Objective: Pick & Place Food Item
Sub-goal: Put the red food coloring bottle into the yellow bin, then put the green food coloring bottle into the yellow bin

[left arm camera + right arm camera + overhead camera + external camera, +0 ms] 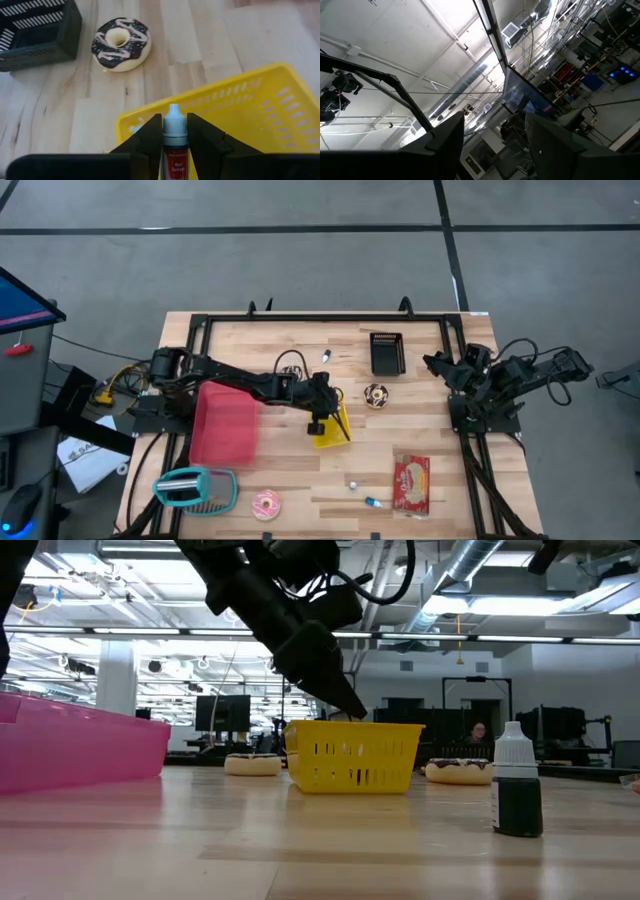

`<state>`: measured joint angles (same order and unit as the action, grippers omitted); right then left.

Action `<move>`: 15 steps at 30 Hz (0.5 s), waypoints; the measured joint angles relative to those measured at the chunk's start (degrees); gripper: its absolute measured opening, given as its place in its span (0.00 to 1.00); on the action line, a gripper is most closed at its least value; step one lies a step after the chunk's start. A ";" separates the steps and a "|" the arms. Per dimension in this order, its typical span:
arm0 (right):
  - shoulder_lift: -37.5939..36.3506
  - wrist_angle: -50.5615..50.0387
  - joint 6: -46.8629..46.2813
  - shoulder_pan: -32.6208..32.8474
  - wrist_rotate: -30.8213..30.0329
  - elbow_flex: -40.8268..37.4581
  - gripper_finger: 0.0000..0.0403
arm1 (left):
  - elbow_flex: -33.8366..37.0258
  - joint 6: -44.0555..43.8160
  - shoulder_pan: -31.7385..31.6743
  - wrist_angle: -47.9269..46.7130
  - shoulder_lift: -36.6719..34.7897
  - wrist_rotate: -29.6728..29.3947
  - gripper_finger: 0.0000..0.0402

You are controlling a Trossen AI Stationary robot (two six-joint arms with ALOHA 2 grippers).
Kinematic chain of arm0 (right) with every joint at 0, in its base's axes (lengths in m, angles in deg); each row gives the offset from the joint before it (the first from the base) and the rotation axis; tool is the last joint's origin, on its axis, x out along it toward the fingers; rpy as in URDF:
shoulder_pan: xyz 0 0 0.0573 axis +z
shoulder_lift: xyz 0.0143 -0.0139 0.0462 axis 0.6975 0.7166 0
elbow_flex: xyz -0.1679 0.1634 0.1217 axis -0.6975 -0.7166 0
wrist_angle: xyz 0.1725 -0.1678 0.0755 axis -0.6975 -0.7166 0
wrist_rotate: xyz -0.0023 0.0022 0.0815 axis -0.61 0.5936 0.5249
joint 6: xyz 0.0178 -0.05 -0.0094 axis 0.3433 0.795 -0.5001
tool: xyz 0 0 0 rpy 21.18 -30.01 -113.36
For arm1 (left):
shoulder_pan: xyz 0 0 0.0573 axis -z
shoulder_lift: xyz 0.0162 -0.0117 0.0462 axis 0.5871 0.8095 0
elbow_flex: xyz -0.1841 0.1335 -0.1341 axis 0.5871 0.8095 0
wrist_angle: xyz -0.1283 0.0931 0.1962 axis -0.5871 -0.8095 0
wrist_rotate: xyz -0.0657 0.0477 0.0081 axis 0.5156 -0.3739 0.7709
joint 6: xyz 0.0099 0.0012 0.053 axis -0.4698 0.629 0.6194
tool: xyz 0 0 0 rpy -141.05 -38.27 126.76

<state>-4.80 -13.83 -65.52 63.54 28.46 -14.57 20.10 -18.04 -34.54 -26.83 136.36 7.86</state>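
I see a small dropper bottle [175,137] with a red label pinched upright between the fingers [150,140] of my left gripper [175,150], held right at the near rim of the yellow basket [260,120]. From above, that gripper [317,423] sits over the basket [333,432] at the table's middle, just right of the pink bin [224,423].

A chocolate donut [120,43] lies on the wood beyond the basket, next to the black basket [35,30]. A pink donut [267,503] sits at the front edge, and a red packet [411,482] lies to its right.

My right gripper [492,145] is parked at the table's right edge, fingers spread, pointing up at the ceiling.

A second dropper bottle [517,793] stands upright on the table.
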 joint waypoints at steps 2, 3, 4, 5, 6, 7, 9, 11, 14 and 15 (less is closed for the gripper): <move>-0.07 -0.47 -0.26 0.61 -0.01 0.00 0.50 | 0.01 -0.04 -0.30 -0.12 -0.23 -0.02 0.24; -0.06 -0.74 -0.31 0.89 -0.01 0.00 0.50 | 0.02 -0.25 -0.33 0.00 -0.42 -0.03 0.25; -0.02 -0.81 -0.31 1.25 -0.01 0.00 0.50 | -0.01 -0.70 -0.35 0.51 -0.49 -0.08 0.26; -0.02 -0.79 -0.33 1.54 -0.01 0.00 0.50 | -0.02 -1.30 -0.36 0.56 -0.61 -0.06 0.27; -0.06 -0.76 -0.35 1.84 -0.01 0.00 0.50 | 0.00 -1.62 -0.34 0.19 -0.81 -0.06 0.28; -0.07 -0.72 -0.40 2.14 -0.01 0.00 0.50 | 0.02 -1.95 -0.32 0.25 -0.87 -0.05 0.29; -0.04 -0.77 -0.46 2.60 -0.04 0.00 0.50 | 0.00 -2.55 -0.32 0.44 -0.94 -0.04 0.31; -0.07 -0.75 -0.48 3.18 -0.14 0.00 0.50 | 0.03 -2.95 -0.27 0.01 -1.38 -0.04 0.32; 0.57 -0.75 -1.41 4.53 -0.25 0.00 0.50 | 0.07 -2.97 0.50 -0.34 -4.02 1.42 0.34; 0.93 -0.81 -1.95 5.13 -0.19 0.00 0.50 | 0.06 -2.97 0.91 -0.46 -5.27 2.66 0.34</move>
<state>-3.88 -14.64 -67.47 68.67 28.27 -14.57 20.16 -21.01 -33.63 -27.29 131.09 10.52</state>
